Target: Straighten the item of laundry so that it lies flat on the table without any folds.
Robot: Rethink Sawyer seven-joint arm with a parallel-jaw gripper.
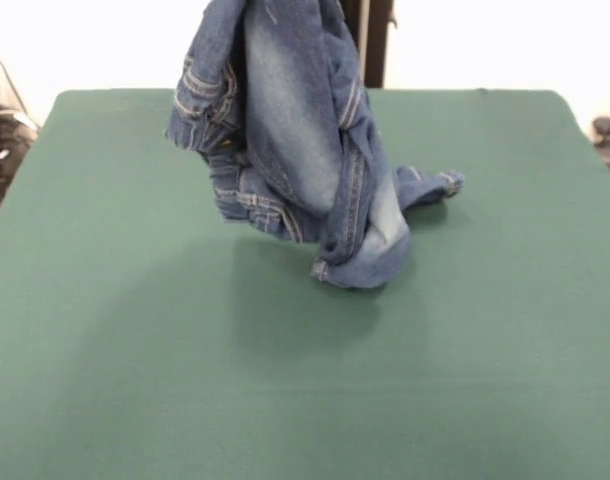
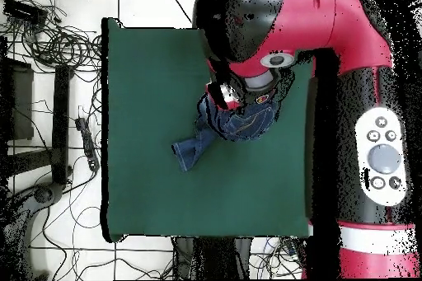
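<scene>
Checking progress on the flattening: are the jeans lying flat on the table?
No: the jeans hang bunched, lifted from above, only a leg end touching the table.

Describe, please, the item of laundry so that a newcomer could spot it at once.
Start from the large dark green table. Above its middle hangs a small pair of blue denim jeans, bunched and lifted from above, with one leg end trailing on the cloth. It is the only garment there, marked by pale faded patches and orange stitching.
</scene>
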